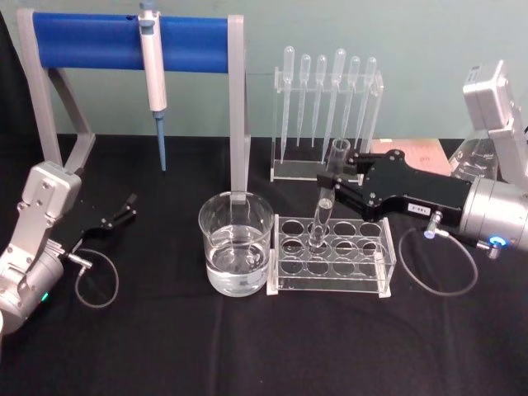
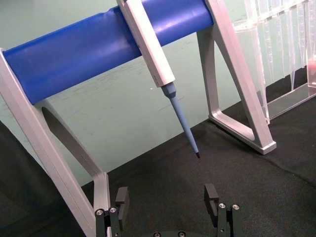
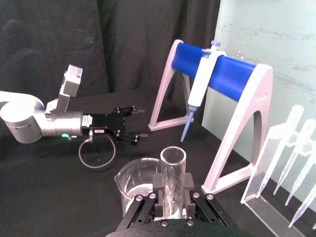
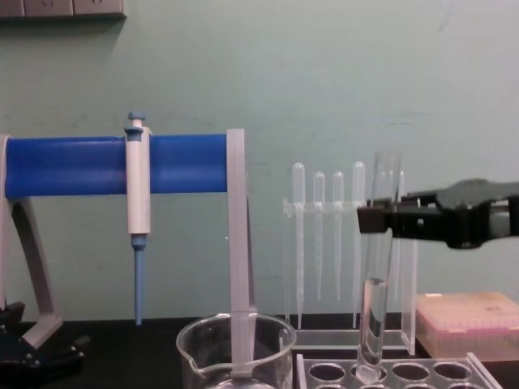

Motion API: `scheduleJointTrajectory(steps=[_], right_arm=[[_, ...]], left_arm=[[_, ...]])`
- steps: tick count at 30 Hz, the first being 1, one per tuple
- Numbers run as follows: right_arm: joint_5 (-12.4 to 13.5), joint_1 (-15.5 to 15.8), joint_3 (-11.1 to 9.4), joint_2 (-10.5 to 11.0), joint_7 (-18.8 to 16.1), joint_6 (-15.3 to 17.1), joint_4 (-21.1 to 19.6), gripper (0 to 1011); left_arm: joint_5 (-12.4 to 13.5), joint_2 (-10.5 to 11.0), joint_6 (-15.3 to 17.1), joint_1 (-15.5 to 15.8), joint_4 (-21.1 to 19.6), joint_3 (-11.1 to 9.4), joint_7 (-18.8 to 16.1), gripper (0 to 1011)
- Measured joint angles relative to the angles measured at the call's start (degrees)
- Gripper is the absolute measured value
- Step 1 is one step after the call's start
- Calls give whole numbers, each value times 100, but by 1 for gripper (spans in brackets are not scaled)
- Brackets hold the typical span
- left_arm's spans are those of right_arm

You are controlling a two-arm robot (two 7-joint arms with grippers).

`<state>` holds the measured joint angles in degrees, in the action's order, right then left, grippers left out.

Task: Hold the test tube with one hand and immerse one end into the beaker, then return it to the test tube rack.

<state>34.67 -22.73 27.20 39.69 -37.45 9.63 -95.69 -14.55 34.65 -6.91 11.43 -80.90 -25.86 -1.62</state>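
- Head view: my right pincer clamps the test tube, tilted, lower end in a rack hole.
- My left pincer: agape, parked leftward.

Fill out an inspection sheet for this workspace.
Surface: black cloth; no spills seen.
Job's things: test tube tilted, lower end at a hole of the clear rack; beaker left of the rack, partly filled with clear liquid.
Clutter: pipettor hanging on the blue stand; pipettes upright behind the rack; pink box.
Hands: right hand shut on the test tube near its top; left hand open, parked at the left.
Cables: right wrist loop, left wrist loop, both apart from the glassware.
Surroundings: green wall.
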Motion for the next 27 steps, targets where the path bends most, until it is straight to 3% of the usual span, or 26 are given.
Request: scheduleJointTrajectory(steps=[16, 27], right_arm=[[287, -420, 42, 261, 271, 729, -464, 236], [487, -485, 114, 342, 385, 787, -508, 236]], left_arm=[[0, 0, 0, 0, 0, 0, 0, 1000], [0, 0, 0, 0, 0, 0, 0, 1000]])
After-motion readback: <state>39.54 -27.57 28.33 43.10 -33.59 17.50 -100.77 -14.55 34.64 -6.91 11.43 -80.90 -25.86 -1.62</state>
